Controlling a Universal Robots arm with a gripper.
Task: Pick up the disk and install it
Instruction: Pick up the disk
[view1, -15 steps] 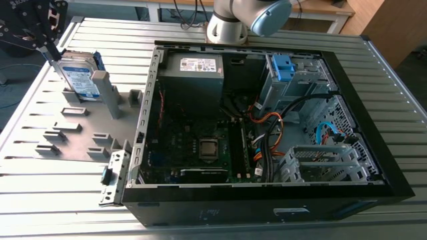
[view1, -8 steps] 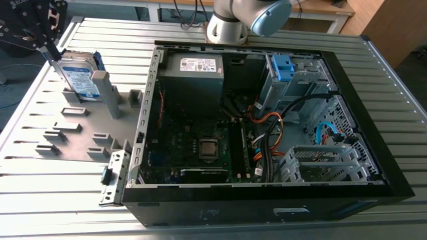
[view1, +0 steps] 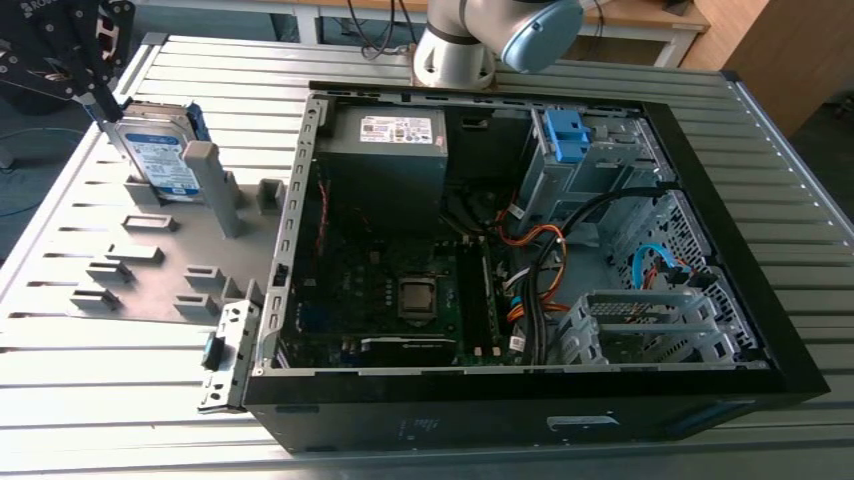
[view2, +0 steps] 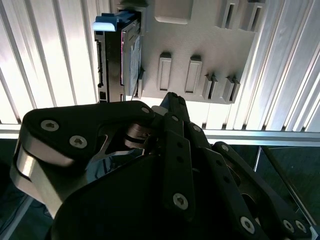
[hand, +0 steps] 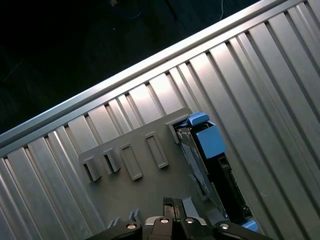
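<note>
Disk (view1: 158, 150) standing on edge in grey holder plate (view1: 147, 270) on slatted tabletop (view1: 80, 400), at the exterior view's left of open computer case (view1: 534, 250); claw (view1: 96, 100) just above disk's top corner; claw is together

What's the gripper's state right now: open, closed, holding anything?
Gripper: closed, holding nothing; it is close by the disk, which stands on edge in the grey holder.

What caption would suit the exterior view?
Gripper by the disk standing in a grey rack beside an open computer case.
</note>
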